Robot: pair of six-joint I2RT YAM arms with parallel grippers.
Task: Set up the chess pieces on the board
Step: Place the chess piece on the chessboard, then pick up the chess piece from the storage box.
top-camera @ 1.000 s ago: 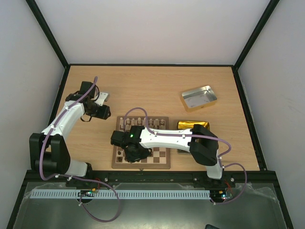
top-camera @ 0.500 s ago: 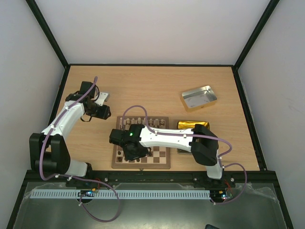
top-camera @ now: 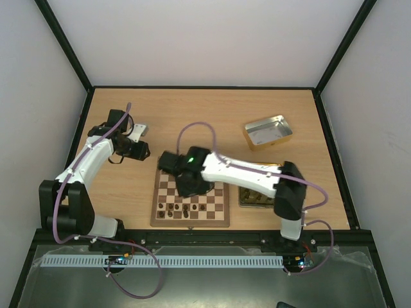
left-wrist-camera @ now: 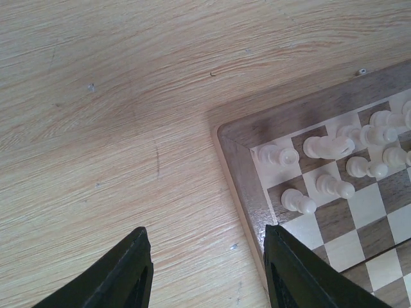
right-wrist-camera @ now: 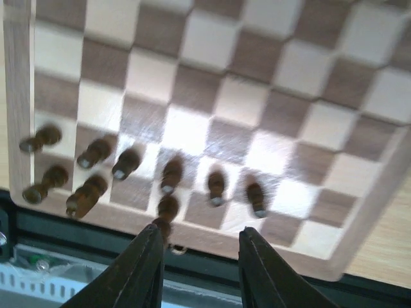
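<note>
Dark chess pieces (right-wrist-camera: 171,174) uncovered on board (top-camera: 190,222), right gripper (right-wrist-camera: 200,231) moved farther back, spread empty, left gripper (left-wrist-camera: 205,230) spread

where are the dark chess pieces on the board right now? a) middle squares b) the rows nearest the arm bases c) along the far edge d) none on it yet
b: the dark pieces stand on the board in the rows nearest the arm bases, while the middle squares in view are bare.

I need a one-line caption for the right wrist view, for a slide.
Right gripper, open, over the board, with dark pieces standing along one edge.
</note>
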